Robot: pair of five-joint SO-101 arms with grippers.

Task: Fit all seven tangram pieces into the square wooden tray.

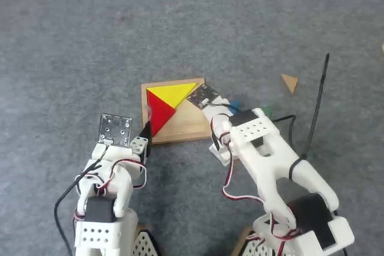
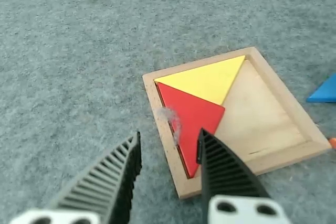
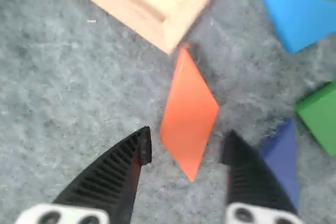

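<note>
Right gripper (image 3: 187,139) is hanging released astride orange parallelogram (image 3: 189,111), at tray's (image 1: 180,131) 3 o'clock. Likely light, stiff, slick; pinching across long edges looks best.

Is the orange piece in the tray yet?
No, out. The orange piece lies on the mat just outside a corner of the tray.

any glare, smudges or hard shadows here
High view: soft even light, no hard shadows on the grey felt table; the metal plate on the left arm glints. Left wrist view: a pale smudge over the square wooden tray beside the red triangle. Right wrist view: no glare on the orange parallelogram piece.
</note>
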